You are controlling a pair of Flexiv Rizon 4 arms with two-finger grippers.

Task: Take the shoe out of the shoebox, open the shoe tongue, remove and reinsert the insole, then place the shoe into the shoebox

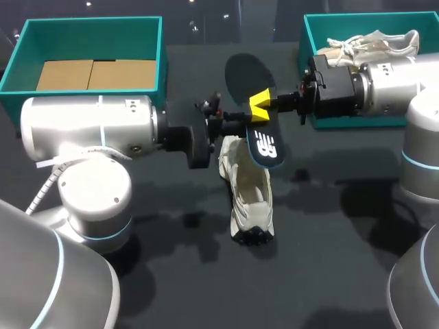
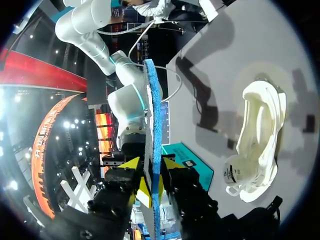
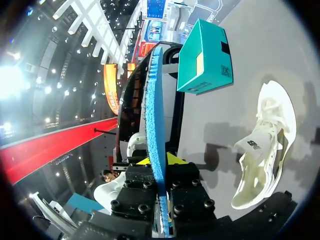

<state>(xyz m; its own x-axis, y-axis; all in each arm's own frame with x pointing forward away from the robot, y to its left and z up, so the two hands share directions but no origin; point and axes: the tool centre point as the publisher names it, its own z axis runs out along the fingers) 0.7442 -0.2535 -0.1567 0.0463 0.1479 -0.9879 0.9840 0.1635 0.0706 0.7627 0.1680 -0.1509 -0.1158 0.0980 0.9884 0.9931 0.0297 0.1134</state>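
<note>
A dark insole [image 1: 265, 142] with a blue underside hangs edge-on above the table's middle, between my two grippers. My right gripper [image 1: 259, 110] comes in from the right and is shut on the insole [image 3: 156, 115]; its fingers [image 3: 159, 160] press both faces. My left gripper [image 1: 230, 124] faces it from the left. Its yellow tips [image 2: 151, 165] stand a little apart on either side of the insole [image 2: 154, 125], so it is open. The white shoe [image 1: 251, 199] [image 2: 260, 135] [image 3: 265, 150] lies on the table below them, opening upward, also seen beside each gripper.
A teal shoebox [image 1: 161, 55] with a cardboard floor stands at the back left. Another teal box [image 1: 306, 41] at the back right holds a second white shoe [image 1: 374, 42]. My right arm's body partly covers that box.
</note>
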